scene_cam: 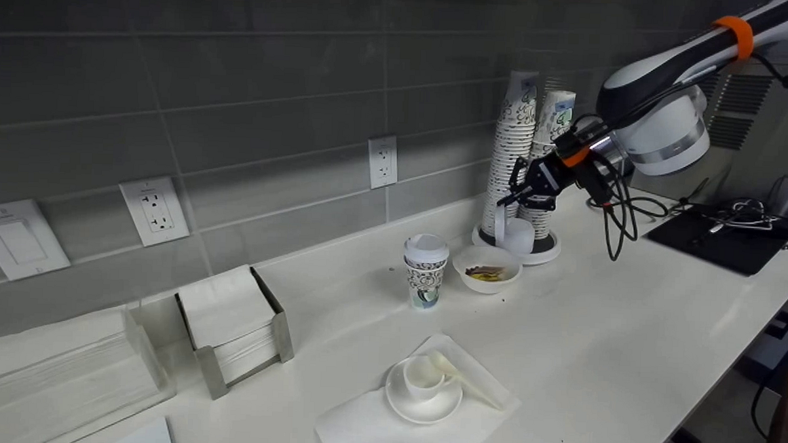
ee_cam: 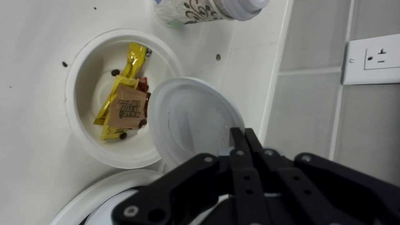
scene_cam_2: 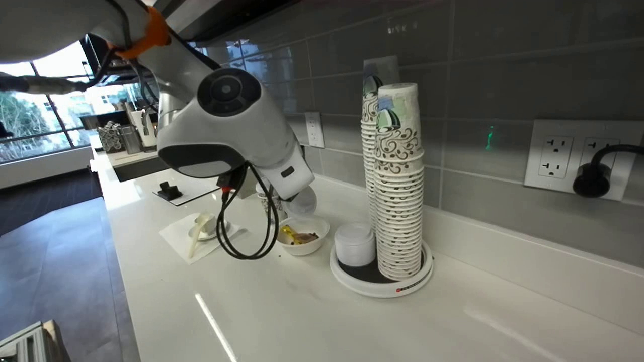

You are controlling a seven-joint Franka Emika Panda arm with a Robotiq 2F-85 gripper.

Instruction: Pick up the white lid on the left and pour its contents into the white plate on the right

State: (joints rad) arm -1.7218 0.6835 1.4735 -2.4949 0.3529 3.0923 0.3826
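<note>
Got the white lid (ee_cam: 193,115) pinched by the rim in the end effector (ee_cam: 243,131), clenched on it. Holding it tipped steeply, close to on edge, right at the rim of the white plate (ee_cam: 89,90) and partly over it. Can't tell whether touching, tbh. In the plate, seeing yellow packets (ee_cam: 135,59), a tan packet (ee_cam: 128,109) and some little brown beans (ee_cam: 115,72). Also spotted dark specks (ee_cam: 64,64) on the surface (scene_cam: 593,346) just beside the plate. Close by on one side, got a lidded paper cup (scene_cam: 424,281) standing upright. On the opposite side, looking at a round tray (scene_cam_2: 362,287) loaded with tall paper cup stacks (scene_cam_2: 399,216) plus a domed white lid (scene_cam_2: 354,234). Further off, seeing a small white cup (scene_cam: 421,380) on a saucer (scene_cam: 422,414), set on a white napkin (scene_cam: 360,430).
</note>
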